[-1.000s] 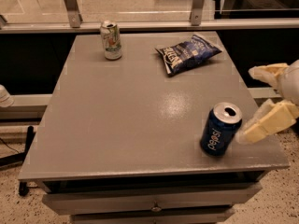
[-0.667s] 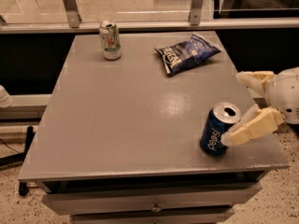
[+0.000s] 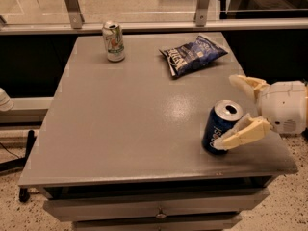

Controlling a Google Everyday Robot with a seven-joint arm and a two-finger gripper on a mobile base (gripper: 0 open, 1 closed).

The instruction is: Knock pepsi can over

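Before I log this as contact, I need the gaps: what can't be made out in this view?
- Camera view: whether the gripper, open at the right edge of the table, touches the pepsi can; its near finger covers the can's lower right side.
- The arm behind the gripper, cut off by the right edge.
- Print on the pale can and chip bag, too small to read.

The one counter (image 3: 125, 119) carries two cans: one dark blue pepsi can (image 3: 222, 127) and one pale silver-white can (image 3: 113, 41) with green marks. It also carries one dark blue chip bag (image 3: 192, 55), making three things in all. One hand (image 3: 224, 111) is at the counter's right edge by the pepsi can, its two fingers (image 3: 245, 133) spread apart.
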